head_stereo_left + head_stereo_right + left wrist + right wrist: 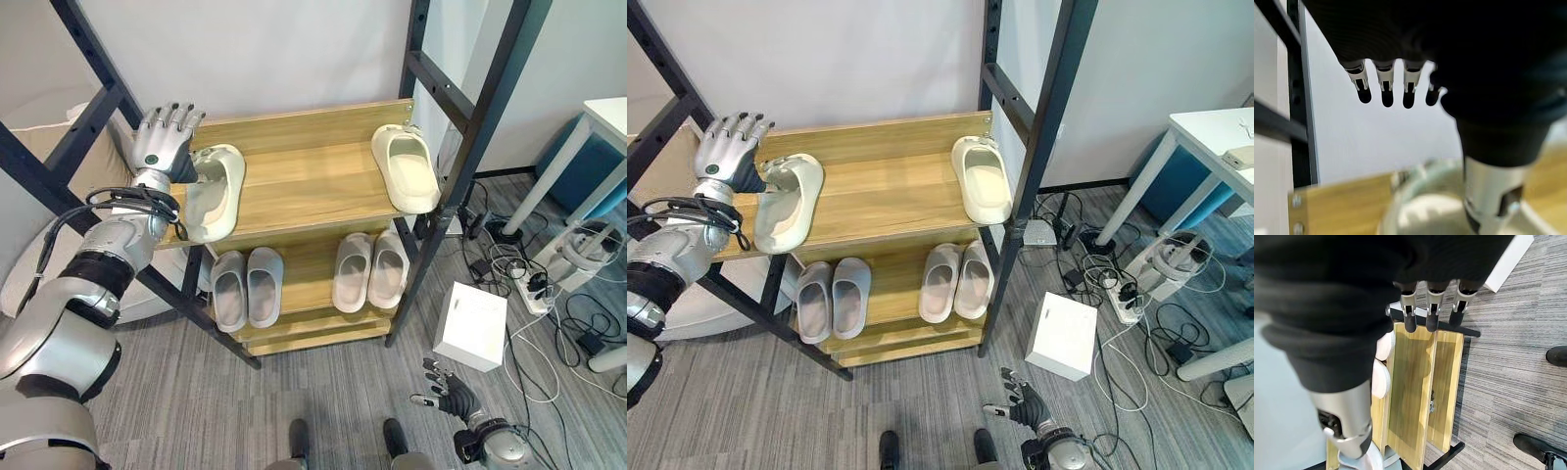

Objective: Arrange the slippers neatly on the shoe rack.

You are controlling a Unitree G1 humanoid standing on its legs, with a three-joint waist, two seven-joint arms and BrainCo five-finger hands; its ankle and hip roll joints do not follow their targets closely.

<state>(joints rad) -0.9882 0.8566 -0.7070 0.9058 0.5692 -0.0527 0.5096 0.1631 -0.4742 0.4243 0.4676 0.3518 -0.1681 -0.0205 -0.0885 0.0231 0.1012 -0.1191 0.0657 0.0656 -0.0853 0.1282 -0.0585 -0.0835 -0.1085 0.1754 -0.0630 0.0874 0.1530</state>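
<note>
Left hand fingers: straight and spread, pointing up toward the wall, holding nothing.
Left hand (162,137): was raised at the left end of the shoe rack's top shelf, just beside the heel end of the left pale green slipper.
Left pale green slipper (215,191): lay on the top shelf at its left edge, overhanging the front.
Right pale green slipper (405,166): lay at the right end of the same shelf, well apart from the first.
Right hand fingers: straight and relaxed, empty.
Right hand (451,394): hung low over the grey carpet, near a white box (471,324).
Grey slippers (246,286): paired side by side on the lower shelf, left.
Beige slippers (369,269): paired beside them, right.
Shoe rack (304,166): wooden, between dark frame posts.
</note>
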